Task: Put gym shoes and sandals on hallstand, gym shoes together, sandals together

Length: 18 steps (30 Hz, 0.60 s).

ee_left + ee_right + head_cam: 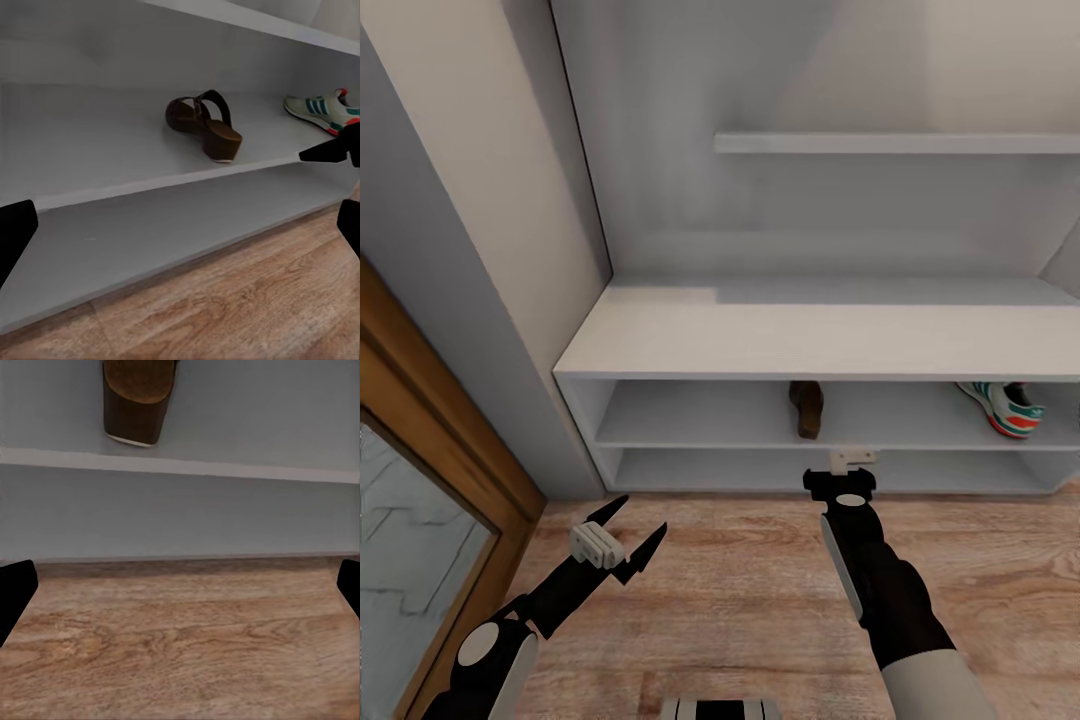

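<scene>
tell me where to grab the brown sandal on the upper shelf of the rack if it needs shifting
Probably by the dark maroon-brown slip-on sandal's thick heel end: it points out toward the open front of the pale-grey shoe rack, just inside the shelf edge. Come in level from the front, jaws straddling the heel's sides; the flat top above blocks a downward approach.

No text, label, brand, number or sign can be read on anything here, except the gym shoe's three Adidas stripes.

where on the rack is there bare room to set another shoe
Upper shelf: bare from its left wall to the sandal, and again between sandal and gym shoe. Lower shelf and flat top look bare throughout. Tightest spot: the right end, by the gym shoe.
</scene>
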Tool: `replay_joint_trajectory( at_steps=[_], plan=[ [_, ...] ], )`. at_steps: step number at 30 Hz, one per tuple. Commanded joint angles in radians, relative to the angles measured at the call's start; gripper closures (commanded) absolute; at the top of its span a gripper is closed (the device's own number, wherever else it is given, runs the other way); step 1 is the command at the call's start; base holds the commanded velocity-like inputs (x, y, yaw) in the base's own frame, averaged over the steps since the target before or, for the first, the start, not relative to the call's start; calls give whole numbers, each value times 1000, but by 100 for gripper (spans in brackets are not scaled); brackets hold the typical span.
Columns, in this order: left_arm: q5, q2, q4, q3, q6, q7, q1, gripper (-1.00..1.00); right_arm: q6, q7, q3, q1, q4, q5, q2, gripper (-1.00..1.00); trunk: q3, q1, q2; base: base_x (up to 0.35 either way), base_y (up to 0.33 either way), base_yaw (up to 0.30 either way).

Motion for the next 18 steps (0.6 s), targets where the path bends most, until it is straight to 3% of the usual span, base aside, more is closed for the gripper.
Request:
replay_joint_trajectory(
  at_steps=[1,11,18],
  plan=[
    [0,0,0,0,0,0,0,-100,0,0,1,0,0,1,1,-100,0,0,0,-134,0,0],
    [0,1,2,11,0,1,0,-100,0,1,7,9,-4,3,3,-100,0,0,0,-210,0,0],
    [1,1,4,35,1,-2,0,-100,1,2,14,81,-85,3,0,-100,0,0,0,-96,0,0]
  ],
)
